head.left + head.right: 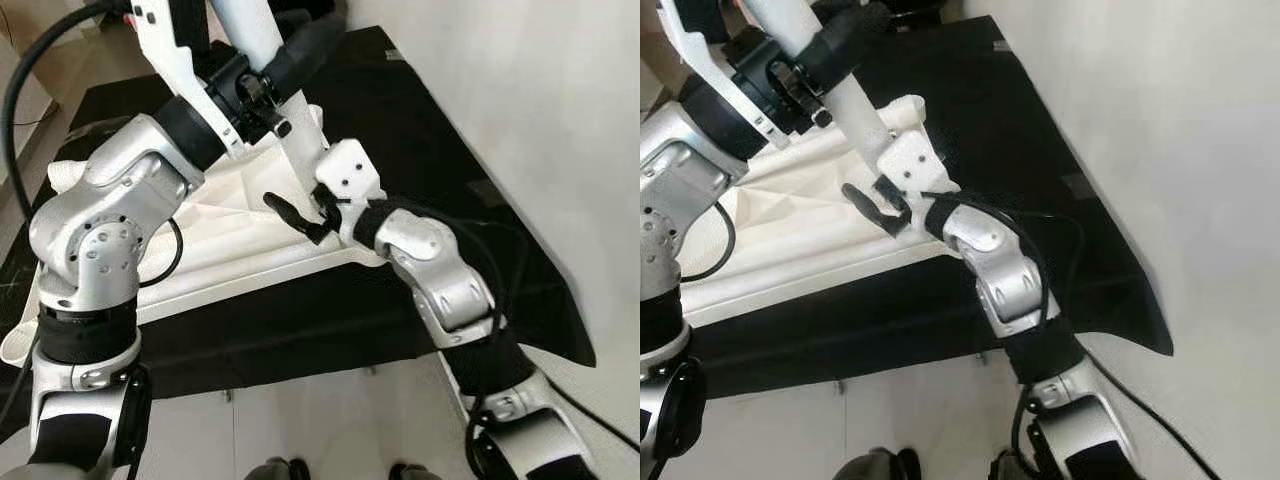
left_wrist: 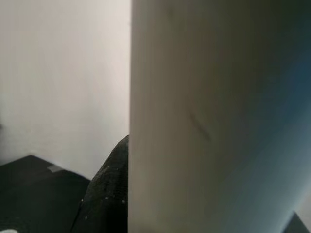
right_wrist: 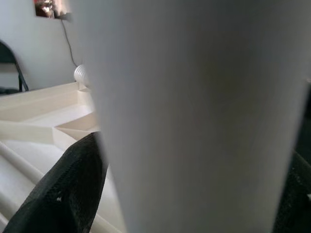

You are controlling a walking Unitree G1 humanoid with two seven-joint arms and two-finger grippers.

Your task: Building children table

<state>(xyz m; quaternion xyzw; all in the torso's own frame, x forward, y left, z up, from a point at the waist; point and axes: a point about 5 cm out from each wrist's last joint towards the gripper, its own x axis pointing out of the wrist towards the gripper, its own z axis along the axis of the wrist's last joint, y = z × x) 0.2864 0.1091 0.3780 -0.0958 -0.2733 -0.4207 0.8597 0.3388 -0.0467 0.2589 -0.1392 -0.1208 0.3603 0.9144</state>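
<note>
The right claw [image 1: 300, 215] is open around the white table leg [image 1: 295, 130] near its base; the left claw [image 1: 258, 100] grips the same leg higher up. The leg stands tilted on the overturned white tabletop [image 1: 230, 250], which lies on a black mat [image 1: 400, 120].

Silver arms, black joints

Left arm [image 1: 110, 225] shows round screw holes and a looping black cable; right arm [image 1: 440, 275] has black cuffs and a white wrist block.

Black mat [image 1: 420, 150] spread over a table above pale tiled floor [image 1: 330, 420], plain white wall [image 1: 540, 90] alongside, soft daylight
</note>
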